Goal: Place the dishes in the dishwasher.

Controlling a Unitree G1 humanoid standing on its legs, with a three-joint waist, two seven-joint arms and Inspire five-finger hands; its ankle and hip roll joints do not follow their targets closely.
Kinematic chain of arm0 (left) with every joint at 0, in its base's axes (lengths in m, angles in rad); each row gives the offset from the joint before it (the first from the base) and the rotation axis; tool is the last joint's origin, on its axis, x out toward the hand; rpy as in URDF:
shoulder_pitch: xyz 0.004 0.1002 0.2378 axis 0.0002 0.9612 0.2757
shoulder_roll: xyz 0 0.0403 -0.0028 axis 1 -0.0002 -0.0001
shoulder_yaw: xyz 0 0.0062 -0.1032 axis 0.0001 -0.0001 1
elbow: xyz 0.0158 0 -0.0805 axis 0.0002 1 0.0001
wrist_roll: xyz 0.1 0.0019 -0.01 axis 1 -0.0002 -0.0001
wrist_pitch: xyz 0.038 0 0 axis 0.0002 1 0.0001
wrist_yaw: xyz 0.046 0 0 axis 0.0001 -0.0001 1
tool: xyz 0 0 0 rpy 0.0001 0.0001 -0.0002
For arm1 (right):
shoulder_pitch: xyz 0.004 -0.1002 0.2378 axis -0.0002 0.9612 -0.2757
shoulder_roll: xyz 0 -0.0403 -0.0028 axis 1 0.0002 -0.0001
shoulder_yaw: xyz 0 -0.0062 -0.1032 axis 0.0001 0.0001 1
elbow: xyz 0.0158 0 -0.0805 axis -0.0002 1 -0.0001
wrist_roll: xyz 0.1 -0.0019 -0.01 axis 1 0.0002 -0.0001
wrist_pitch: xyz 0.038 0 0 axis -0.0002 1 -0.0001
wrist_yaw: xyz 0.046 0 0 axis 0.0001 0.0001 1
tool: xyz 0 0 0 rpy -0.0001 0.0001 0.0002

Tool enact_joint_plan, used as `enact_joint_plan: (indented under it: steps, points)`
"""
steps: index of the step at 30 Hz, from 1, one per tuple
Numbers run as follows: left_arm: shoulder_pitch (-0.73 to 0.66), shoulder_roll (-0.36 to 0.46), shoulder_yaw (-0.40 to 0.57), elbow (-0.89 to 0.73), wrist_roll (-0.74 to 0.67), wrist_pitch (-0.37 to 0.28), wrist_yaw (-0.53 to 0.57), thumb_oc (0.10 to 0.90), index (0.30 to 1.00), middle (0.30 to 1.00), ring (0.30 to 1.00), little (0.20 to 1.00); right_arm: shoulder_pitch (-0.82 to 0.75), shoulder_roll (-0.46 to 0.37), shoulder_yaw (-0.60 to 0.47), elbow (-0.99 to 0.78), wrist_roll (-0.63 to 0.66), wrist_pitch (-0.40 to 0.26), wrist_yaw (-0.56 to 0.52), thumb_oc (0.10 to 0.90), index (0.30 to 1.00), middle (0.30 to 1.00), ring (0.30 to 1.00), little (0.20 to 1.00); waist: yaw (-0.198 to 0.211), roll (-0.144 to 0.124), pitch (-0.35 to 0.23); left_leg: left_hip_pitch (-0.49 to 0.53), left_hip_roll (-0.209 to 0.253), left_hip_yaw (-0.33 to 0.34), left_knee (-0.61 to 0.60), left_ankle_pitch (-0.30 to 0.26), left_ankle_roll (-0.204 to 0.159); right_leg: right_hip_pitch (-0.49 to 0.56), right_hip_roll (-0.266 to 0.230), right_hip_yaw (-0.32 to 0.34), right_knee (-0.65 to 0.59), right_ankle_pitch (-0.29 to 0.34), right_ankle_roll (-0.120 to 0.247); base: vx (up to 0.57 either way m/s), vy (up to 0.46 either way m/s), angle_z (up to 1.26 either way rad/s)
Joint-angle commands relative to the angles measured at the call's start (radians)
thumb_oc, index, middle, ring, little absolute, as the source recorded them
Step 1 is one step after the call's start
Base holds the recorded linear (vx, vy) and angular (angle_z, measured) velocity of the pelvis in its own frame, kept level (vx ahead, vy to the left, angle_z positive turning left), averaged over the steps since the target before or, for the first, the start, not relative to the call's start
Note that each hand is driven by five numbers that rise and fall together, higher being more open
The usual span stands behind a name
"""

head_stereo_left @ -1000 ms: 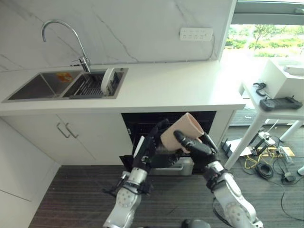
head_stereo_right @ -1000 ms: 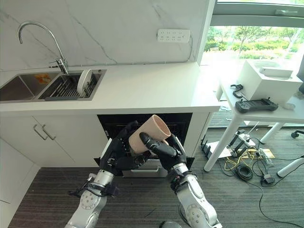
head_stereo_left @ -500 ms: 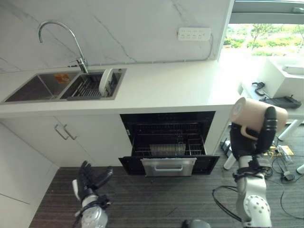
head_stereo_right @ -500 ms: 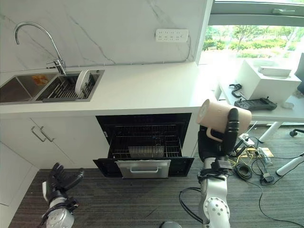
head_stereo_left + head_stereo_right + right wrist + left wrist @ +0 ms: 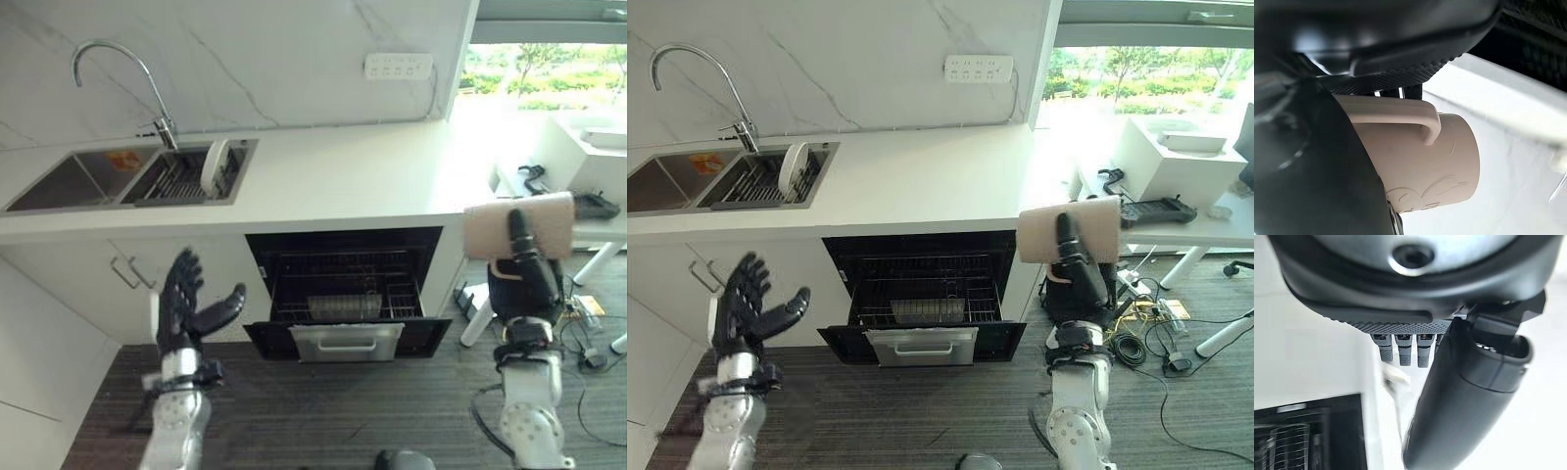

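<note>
A beige mug [image 5: 490,227] with a handle [image 5: 1415,110] lies sideways in my right hand [image 5: 526,279], whose thumb and fingers curl round it, held up right of the dishwasher. The dishwasher [image 5: 345,257] stands open under the counter, its lower rack [image 5: 343,305] pulled out, with a grey insert in it. My left hand [image 5: 186,305] is raised in front of the cabinet doors, left of the dishwasher, fingers spread and holding nothing. A white plate [image 5: 214,166] stands on edge in the sink's drying rack [image 5: 181,176].
The white counter [image 5: 343,171] runs above the dishwasher, with a sink [image 5: 78,179] and tap [image 5: 157,122] at its left. A white side table [image 5: 588,211] with a black device stands at the right. Cables lie on the floor beneath it.
My left hand has moved sideways away from the dishwasher, still open. My right hand has turned the mug from tilted to lying level.
</note>
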Motion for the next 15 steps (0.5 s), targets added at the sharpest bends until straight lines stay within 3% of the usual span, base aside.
enact_joint_plan:
  steps: [1,5,12,15]
  points:
    - [-0.108,0.116,0.000,-0.076,0.209,-0.032,-0.036,0.800,0.900,0.900,0.900,0.900,-0.106,-0.033,-0.039,-0.101,-0.137,-0.049,0.068,0.400,0.300,0.300,0.300,0.300,-0.024,-0.017,-0.007,0.010,0.053,-0.044,0.097,-0.185,-0.015,0.126,-0.054,0.018,-0.094,-0.052,0.123,-0.02,0.019,-0.03]
    - [-0.172,0.193,-0.063,-0.052,0.284,0.045,-0.121,0.800,0.900,0.900,0.900,0.900,-0.121,-0.072,-0.039,-0.089,-0.174,-0.035,0.070,0.400,0.300,0.300,0.300,0.300,-0.042,-0.007,-0.011,0.013,0.054,-0.036,0.097,-0.185,-0.015,0.124,-0.053,0.025,-0.094,-0.049,0.129,-0.01,0.024,-0.12]
    - [-0.294,0.262,-0.203,0.047,0.261,0.215,-0.363,0.800,0.900,0.900,0.900,0.900,-0.151,-0.120,-0.033,-0.072,-0.200,-0.001,0.082,0.400,0.300,0.300,0.300,0.300,-0.087,0.019,-0.017,0.024,0.057,-0.006,0.097,-0.189,-0.009,0.112,-0.041,0.056,-0.094,-0.043,0.137,-0.01,0.032,-0.16]
    - [-0.315,0.281,-0.241,0.093,0.313,0.238,-0.411,0.800,0.900,0.900,0.900,0.900,-0.154,-0.135,-0.035,-0.069,-0.192,0.008,0.089,0.400,0.300,0.300,0.300,0.300,-0.101,0.027,-0.020,0.027,0.057,0.004,0.097,-0.190,-0.009,0.108,-0.038,0.064,-0.094,-0.042,0.139,0.00,0.029,-0.16]
